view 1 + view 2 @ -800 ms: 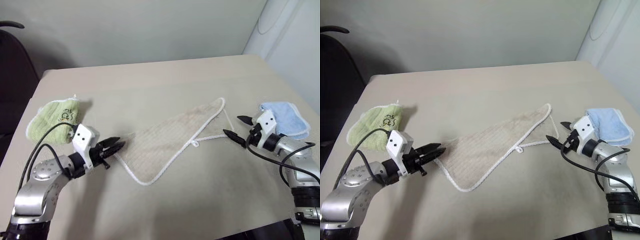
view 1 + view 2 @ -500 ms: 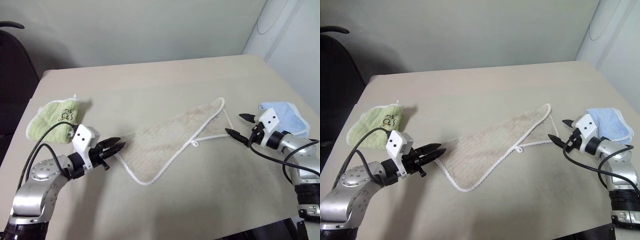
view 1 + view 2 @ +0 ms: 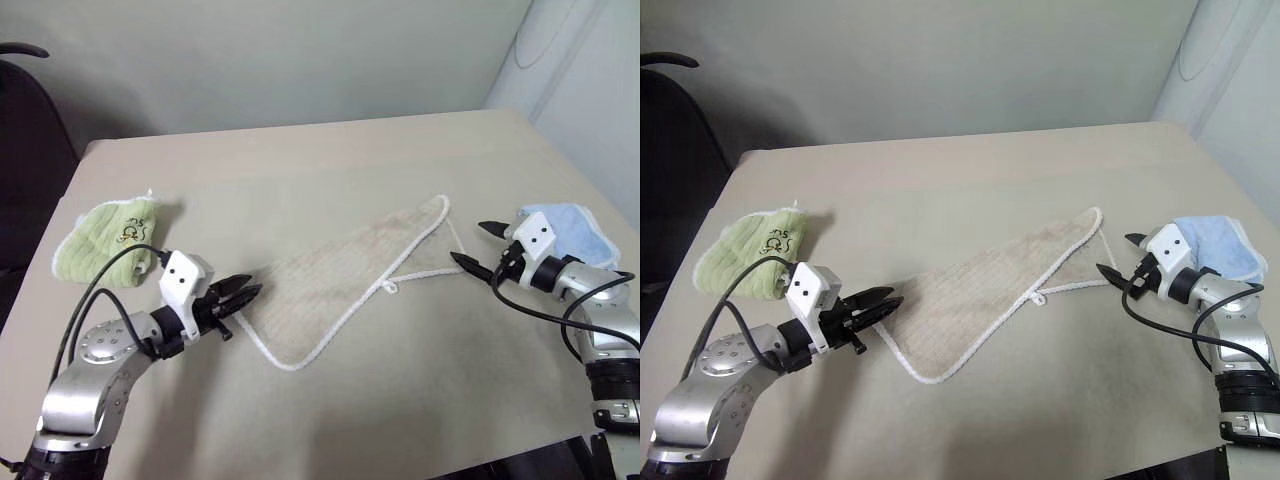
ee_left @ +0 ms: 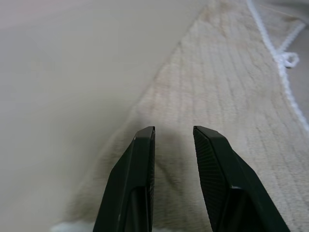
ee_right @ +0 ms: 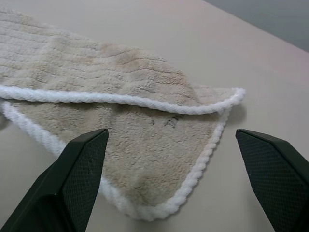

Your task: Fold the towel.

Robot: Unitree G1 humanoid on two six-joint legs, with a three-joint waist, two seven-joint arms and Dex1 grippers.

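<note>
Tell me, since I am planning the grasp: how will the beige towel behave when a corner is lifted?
The towel lies folded flat with soft creases, so it will likely droop and drag. Its looped terry pile suggests grippy, not slippery. Its corded edging probably gives the fingers a firmer hold.

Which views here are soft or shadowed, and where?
Left wrist view: the black fingers are sharp-edged, the beige terry towel blurring farther away. Right wrist view: towel weave crisp, fingers slightly soft. Head views: even light, faint shadow under the left gripper.

left end effector (image 3: pixel 248 292) nearer towel (image 3: pixel 340 290) corner
</note>
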